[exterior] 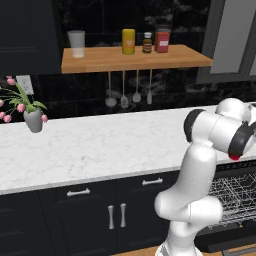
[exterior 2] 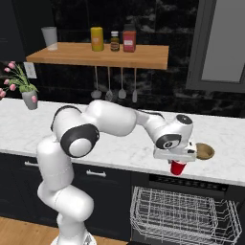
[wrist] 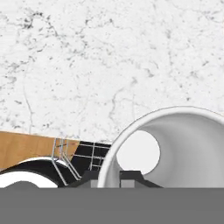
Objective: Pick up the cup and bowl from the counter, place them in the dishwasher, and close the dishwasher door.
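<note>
Gripper (exterior 2: 178, 160) is closed on the cup (exterior 2: 178, 167); jaws are clamped on its rim, seen in the hand view with the white inside of the cup (wrist: 175, 144) right at the fingertips (wrist: 131, 176). In the right base view the red cup is held off the worktop (exterior 2: 119, 143), hanging just past its front edge, above the dishwasher (exterior 2: 191, 184) control strip. The wire rack (exterior 2: 182, 215) is pulled out directly below it, door down. The bowl (exterior 2: 205, 151) is sat on the worktop about midway between the front and back edges, just beside the gripper on its right side, apparently not touching. In the left base view the arm blocks most of this; a sliver of red is seen under the wrist (exterior: 234, 157), with the rack (exterior: 232, 197) at the right edge. The vase (exterior: 33, 120) is stood at the worktop's far left, well apart.
</note>
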Available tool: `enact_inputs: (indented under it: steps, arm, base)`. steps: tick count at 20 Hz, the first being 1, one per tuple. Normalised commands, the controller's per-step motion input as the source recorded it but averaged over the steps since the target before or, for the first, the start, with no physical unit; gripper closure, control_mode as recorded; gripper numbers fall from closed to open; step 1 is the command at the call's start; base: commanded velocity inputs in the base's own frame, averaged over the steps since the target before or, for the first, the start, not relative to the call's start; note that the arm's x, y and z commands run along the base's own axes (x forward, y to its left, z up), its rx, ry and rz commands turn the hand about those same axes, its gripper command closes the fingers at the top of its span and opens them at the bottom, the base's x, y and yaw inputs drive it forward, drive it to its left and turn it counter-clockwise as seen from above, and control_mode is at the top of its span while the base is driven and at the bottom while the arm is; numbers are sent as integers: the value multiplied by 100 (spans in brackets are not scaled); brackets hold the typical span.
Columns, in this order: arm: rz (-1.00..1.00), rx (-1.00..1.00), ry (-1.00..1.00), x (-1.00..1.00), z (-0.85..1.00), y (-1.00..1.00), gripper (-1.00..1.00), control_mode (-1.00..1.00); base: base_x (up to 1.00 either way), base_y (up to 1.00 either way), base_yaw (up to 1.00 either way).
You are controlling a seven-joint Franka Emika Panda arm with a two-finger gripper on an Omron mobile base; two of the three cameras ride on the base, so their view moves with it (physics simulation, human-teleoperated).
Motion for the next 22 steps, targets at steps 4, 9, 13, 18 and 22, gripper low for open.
enact_inputs:
  steps: [4, 9, 13, 18, 22]
  arm:
    - [9, -2, -8, -100, -9, 26, 100, -100]
    - [12, -8, -16, -90, -45, 20, 100, -100]
    - [10, -8, -18, -68, -56, 6, 100, -100]
    - [6, -6, -20, -50, -47, -2, 100, -100]
    - [0, -2, -11, -28, -36, -38, 100, -100]
  base:
    - [0, 0, 0]
    - [0, 0, 0]
    - [0, 0, 0]
    - [0, 0, 0]
    - [0, 0, 0]
